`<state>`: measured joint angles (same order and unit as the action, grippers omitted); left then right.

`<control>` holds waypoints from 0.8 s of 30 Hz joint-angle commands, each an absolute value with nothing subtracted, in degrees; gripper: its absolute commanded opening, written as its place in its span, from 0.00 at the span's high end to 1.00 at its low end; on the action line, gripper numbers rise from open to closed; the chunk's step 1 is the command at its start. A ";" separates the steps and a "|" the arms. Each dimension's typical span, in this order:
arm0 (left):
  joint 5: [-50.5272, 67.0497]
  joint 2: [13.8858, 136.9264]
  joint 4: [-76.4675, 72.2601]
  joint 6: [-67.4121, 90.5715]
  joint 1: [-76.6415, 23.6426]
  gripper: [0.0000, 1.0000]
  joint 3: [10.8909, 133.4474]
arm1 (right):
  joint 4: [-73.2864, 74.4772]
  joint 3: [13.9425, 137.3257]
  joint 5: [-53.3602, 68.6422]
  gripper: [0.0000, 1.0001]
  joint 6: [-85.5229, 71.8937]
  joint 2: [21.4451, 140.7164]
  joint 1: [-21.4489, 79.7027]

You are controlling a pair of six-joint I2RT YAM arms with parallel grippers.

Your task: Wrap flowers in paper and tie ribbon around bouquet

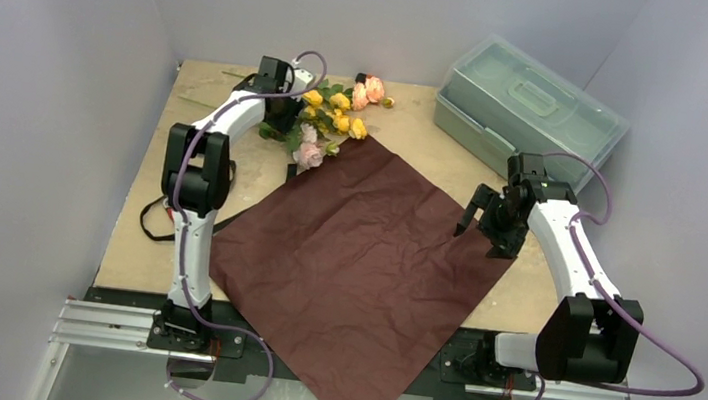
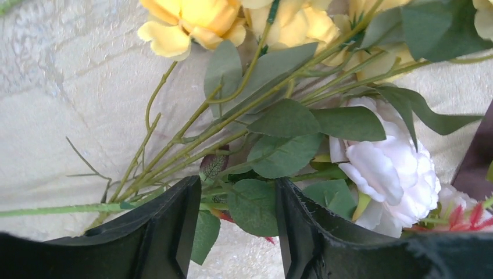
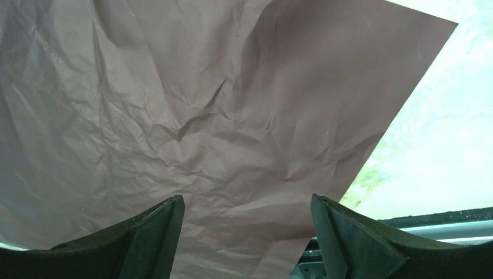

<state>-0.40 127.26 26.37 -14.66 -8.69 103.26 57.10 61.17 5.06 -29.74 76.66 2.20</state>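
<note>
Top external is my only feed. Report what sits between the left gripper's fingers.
Observer: In the left wrist view, green stems and a leaf of the flowers lie inside the left gripper, its fingers apart.
Operator: Give me the right gripper.
Observer: In the right wrist view, the right gripper is wide open, with nothing between its fingers and the paper below.
Operator: Describe the paper there.
Observer: Heavily crinkled, with creases all across it. Its edge runs down close beside one finger.
</note>
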 commanded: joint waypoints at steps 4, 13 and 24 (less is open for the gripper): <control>2.53 129.42 30.42 -24.59 -8.88 0.49 107.11 | 59.89 64.78 5.36 0.11 -28.83 78.87 2.09; 4.56 133.71 28.62 -20.45 -8.81 0.70 106.80 | 59.69 66.58 6.48 0.12 -30.54 80.50 2.11; 3.04 128.80 28.83 -15.74 -8.88 1.00 108.14 | 59.86 66.09 6.48 0.12 -30.94 78.22 2.11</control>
<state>3.03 132.18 28.36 -19.31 -8.80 107.15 59.22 64.40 5.63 -30.09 80.55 2.20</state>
